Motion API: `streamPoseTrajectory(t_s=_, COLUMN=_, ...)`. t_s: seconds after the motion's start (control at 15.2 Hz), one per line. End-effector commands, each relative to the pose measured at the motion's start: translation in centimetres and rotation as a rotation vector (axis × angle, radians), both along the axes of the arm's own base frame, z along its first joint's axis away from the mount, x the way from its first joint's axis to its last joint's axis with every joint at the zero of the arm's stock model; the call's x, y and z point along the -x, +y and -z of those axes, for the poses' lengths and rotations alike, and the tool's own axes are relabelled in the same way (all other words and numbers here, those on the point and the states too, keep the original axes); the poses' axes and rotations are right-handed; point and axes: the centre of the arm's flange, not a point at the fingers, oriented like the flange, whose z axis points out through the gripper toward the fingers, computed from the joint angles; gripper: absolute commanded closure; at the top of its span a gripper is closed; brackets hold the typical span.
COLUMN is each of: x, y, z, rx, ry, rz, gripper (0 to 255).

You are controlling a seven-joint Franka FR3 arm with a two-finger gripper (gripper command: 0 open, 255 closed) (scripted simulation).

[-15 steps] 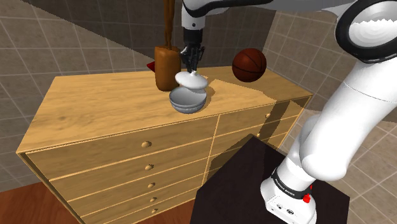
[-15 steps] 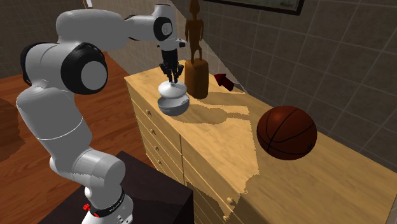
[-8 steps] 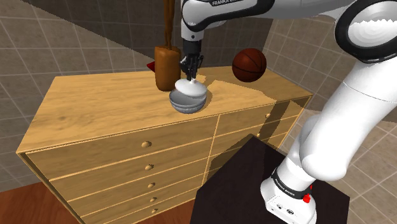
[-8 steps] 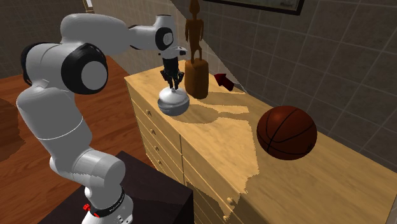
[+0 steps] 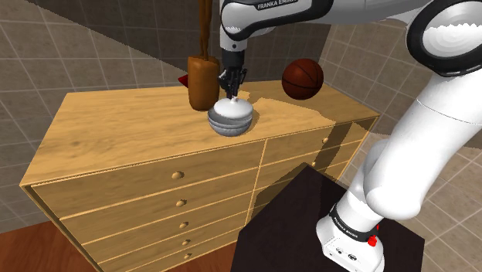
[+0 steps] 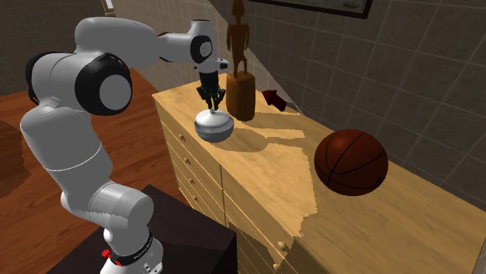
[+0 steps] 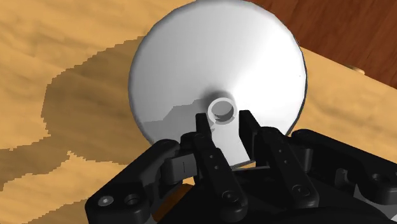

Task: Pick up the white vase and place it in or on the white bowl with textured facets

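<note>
Both fingers (image 7: pixel 205 135) of your gripper (image 7: pixel 224 122) clasp the neck of the white vase (image 7: pixel 210 57) — it sits in the grey bowl (image 5: pixel 229 129); wooden dresser (image 5: pixel 116 131) beneath.

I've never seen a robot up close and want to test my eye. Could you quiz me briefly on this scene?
1. True or false: the white vase sits in the grey bowl on the wooden dresser.
2. Which ball lies on the dresser? A) tennis ball B) basketball C) beach ball
3. Fill in: the gripper clasps the vase by its ____.

Key: 1 true; 2 B; 3 neck.
</note>
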Motion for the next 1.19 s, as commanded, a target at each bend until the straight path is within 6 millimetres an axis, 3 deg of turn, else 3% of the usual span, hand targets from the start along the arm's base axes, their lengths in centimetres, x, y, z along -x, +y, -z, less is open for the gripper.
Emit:
streamPoseTrajectory(t_s=0.0, x=0.0, y=0.0, z=0.2, rx=0.0, ry=0.005, rz=0.0, gripper=0)
streamPoseTrajectory(t_s=0.33, x=0.0, y=0.0, z=0.2, rx=0.0, ry=0.005, rz=0.0, gripper=0)
streamPoseTrajectory(t_s=0.59, x=-0.1, y=0.3, z=-4.8, rx=0.0, ry=0.005, rz=0.0, gripper=0)
streamPoseTrajectory(t_s=1.12, x=-0.1, y=0.3, z=-4.8, rx=0.0, ry=0.005, rz=0.0, gripper=0)
